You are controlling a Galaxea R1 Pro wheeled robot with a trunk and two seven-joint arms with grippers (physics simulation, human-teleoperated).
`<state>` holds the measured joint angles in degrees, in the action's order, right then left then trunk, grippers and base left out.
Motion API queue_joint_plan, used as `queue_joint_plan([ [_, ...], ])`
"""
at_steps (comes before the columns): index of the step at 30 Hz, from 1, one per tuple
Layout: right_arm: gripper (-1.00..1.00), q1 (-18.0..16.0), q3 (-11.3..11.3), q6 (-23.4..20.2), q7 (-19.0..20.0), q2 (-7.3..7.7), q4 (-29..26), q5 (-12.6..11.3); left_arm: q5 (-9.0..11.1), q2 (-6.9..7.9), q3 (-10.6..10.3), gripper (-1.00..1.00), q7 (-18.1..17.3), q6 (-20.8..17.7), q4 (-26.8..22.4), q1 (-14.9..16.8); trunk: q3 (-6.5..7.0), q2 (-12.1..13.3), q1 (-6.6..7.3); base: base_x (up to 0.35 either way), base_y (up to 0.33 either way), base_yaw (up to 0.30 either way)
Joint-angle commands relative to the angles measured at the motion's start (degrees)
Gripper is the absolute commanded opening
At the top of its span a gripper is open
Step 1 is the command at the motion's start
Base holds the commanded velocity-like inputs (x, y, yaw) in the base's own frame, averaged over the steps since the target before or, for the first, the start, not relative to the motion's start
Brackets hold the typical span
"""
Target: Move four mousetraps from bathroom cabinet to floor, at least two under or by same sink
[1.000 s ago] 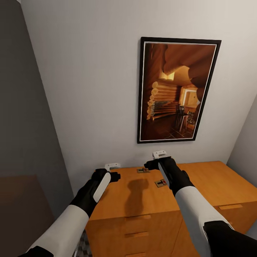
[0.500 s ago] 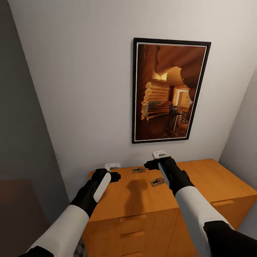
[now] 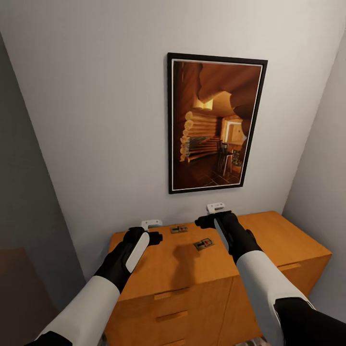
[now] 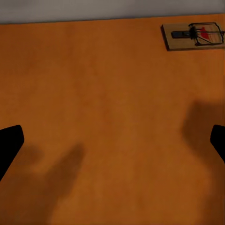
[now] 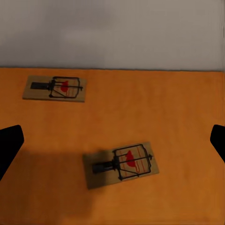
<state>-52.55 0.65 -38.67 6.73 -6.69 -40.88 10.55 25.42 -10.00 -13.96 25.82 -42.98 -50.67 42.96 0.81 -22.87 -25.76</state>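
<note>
Two mousetraps lie on the flat top of the orange-brown cabinet [image 3: 163,264]: one near the wall [image 3: 179,229], the other a little nearer me [image 3: 203,244]. My left gripper [image 3: 153,234] hovers open over the cabinet's left part, with its black fingertips [image 4: 9,145] spread wide and a mousetrap [image 4: 192,36] off to one side. My right gripper [image 3: 206,222] hangs open above the two traps. In the right wrist view the near mousetrap [image 5: 122,164] lies between the spread fingertips [image 5: 9,145] and the far mousetrap [image 5: 55,88] sits by the wall. Neither gripper holds anything.
A black-framed picture of a log cabin [image 3: 215,122] hangs on the white wall behind the cabinet. Drawer fronts [image 3: 170,316] with slim handles face me. A grey wall [image 3: 24,192] closes the left side and another wall [image 3: 322,158] the right corner.
The whole view has shifted: picture and cabinet now sit further left and more of the cabinet's right end shows, so the camera moved. Both arms keep the same pose, and the traps lie as before.
</note>
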Motion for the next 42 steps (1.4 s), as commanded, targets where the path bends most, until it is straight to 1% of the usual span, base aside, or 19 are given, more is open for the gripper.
queue_joint_plan([
  [1,1.0,0.0,-0.3,-0.3,0.5,0.0,-0.1,0.6,0.6,0.0,-0.1,1.0,0.6,-0.1,0.0,0.0,-0.03,0.0,-0.02,0.0,0.0,-0.011],
  [3,1.0,0.0,-1.0,-0.3,0.5,0.01,-0.1,0.6,0.6,0.0,-0.1,1.0,0.6,-0.1,0.0,0.0,-0.03,0.0,-0.02,0.0,0.0,-0.007],
  [8,1.0,0.0,-1.6,-0.3,0.5,0.01,-0.1,0.6,0.6,0.17,0.0,1.0,0.6,-0.1,0.0,0.0,0.04,0.0,-0.02,0.0,0.0,-0.041],
  [14,1.0,0.0,-1.8,-0.4,0.6,0.01,-0.1,0.5,0.6,0.33,0.0,1.0,0.6,-0.1,0.0,0.0,0.37,0.0,-0.02,0.0,0.013,-0.167],
  [19,1.0,0.0,-1.8,-0.4,0.6,0.01,-0.1,0.5,0.6,0.29,0.0,1.0,0.6,-0.2,0.0,0.0,0.59,0.0,-0.02,0.057,0.162,-0.14],
  [27,1.0,0.0,-1.8,-0.4,0.6,0.01,-0.1,0.5,0.6,0.24,0.0,1.0,0.6,-0.2,0.0,0.0,0.65,0.0,-0.02,0.157,0.199,-0.021],
  [42,1.0,0.0,-1.8,-0.6,0.6,0.0,-0.1,0.5,0.6,0.24,0.0,1.0,0.6,-0.2,0.0,0.0,0.65,0.0,-0.02,0.014,0.017,-0.001],
])
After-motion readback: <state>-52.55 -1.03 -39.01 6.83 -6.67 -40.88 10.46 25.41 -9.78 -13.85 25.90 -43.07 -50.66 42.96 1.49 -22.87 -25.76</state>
